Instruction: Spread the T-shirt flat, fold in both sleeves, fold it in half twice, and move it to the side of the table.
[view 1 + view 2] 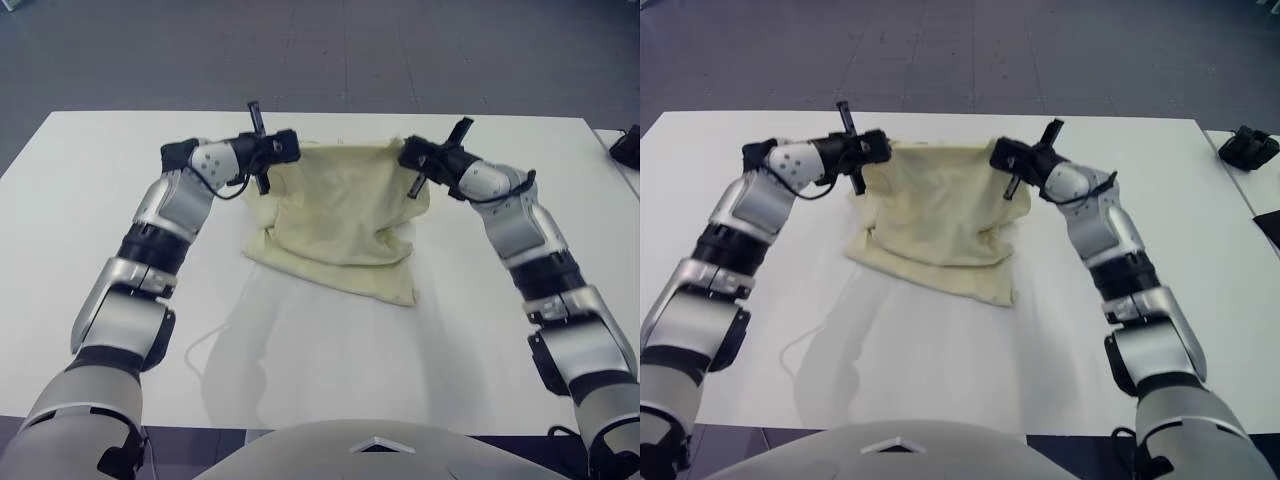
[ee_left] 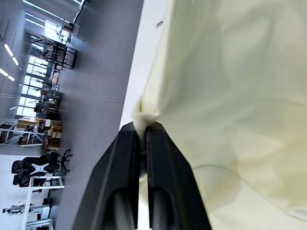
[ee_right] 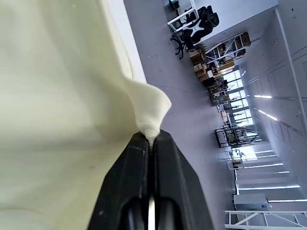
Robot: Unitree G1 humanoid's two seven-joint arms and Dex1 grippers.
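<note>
Holding the T-shirt (image 1: 340, 215) by its two upper corners, near the far edge of the white surface (image 1: 90, 180).
Left hand (image 2: 142, 128) and right hand (image 3: 151, 138) are each clamped on a bunched corner of the pale yellow fabric, fingers pressed together. Both arms extend forward with forearms angled inward. The upper edge is stretched between the hands; the lower hem lies crumpled on the surface. Bare surface lies to both sides and on the near side.
</note>
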